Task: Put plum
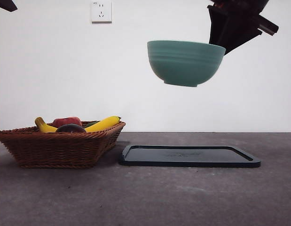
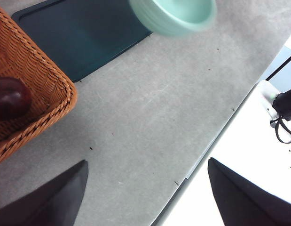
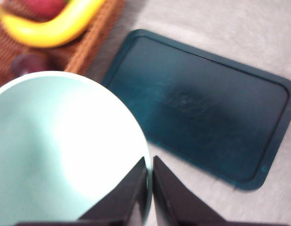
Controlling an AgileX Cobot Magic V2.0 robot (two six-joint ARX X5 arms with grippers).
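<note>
Your right gripper (image 3: 150, 176) pinched the bowl (image 1: 185, 62) rim, high above the tray (image 1: 189, 156). The plum (image 1: 70, 128) lay in the basket (image 1: 58, 148). Your left gripper (image 2: 147, 197) gaped over bare table (image 2: 150, 117).

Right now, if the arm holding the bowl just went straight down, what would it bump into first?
Probably the dark tray. The right gripper holds the green bowl above it, so the bowl's bottom would land there first, though depth is unclear.

teal bowl (image 1: 184, 62), dark tray (image 1: 189, 156) — maroon plum (image 2: 11, 98)

Probably a lab: bare wall (image 1: 51, 70), grey table (image 1: 145, 197).
</note>
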